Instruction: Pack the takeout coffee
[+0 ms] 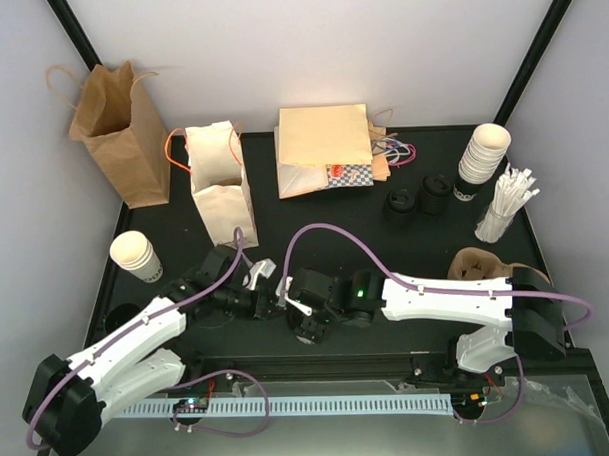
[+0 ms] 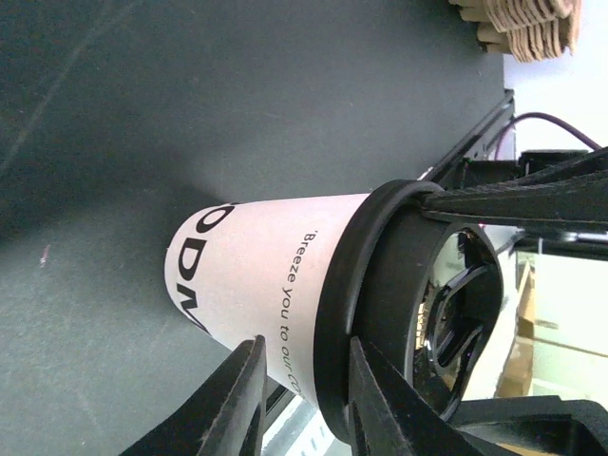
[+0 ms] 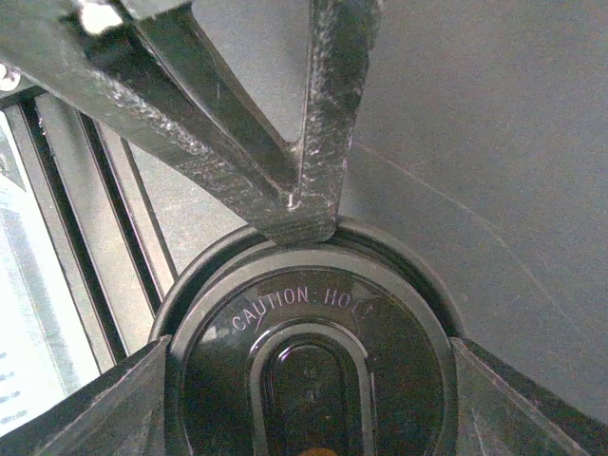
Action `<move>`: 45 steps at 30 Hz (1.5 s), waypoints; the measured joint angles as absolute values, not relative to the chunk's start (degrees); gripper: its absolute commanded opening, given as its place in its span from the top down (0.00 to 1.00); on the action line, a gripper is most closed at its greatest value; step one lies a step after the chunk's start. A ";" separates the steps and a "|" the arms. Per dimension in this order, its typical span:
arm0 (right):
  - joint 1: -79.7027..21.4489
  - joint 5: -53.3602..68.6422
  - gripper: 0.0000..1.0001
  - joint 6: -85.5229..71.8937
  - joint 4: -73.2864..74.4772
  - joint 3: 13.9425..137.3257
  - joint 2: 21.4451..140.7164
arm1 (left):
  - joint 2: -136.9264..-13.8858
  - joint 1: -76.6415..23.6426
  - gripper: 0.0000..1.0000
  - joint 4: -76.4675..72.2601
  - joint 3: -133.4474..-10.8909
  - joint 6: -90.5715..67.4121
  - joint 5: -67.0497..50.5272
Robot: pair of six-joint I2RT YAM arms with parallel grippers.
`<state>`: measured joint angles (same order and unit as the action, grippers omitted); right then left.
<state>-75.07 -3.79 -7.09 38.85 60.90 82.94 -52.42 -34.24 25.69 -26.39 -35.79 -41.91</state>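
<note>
Between right fingers (image 3: 318, 114), lidded takeout coffee (image 2: 266, 275)

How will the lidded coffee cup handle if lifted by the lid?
Takeout coffee: paper wall, likely crushes under a hard squeeze. Tapers to a narrower base, so probably tippy if pushed high. Black lid looks glossy and pressed on; the right gripper clamping it might slip or pop it off.

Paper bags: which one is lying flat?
The tan bag at back centre. It lies flat, while the brown bag at far left and the cream orange-handled bag beside it both stand upright.
</note>
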 measured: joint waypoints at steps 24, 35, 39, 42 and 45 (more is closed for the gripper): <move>-69.28 -7.44 0.32 -8.05 38.50 60.45 82.43 | -37.85 -32.95 0.45 52.82 -55.07 -32.08 -7.42; -57.74 -14.41 0.32 -12.08 40.91 60.75 82.30 | -37.60 -32.75 0.43 57.95 -59.02 -29.98 1.23; -54.43 -16.64 0.32 -13.45 41.69 62.02 83.61 | -37.89 -32.40 0.41 59.55 -59.70 -29.47 3.11; -52.12 -18.15 0.32 -14.37 41.91 62.70 84.49 | -38.46 -31.75 0.41 60.69 -61.52 -28.95 4.56; -50.39 -18.83 0.32 -15.09 42.00 63.02 84.93 | -38.76 -31.18 0.40 61.28 -63.24 -28.53 5.54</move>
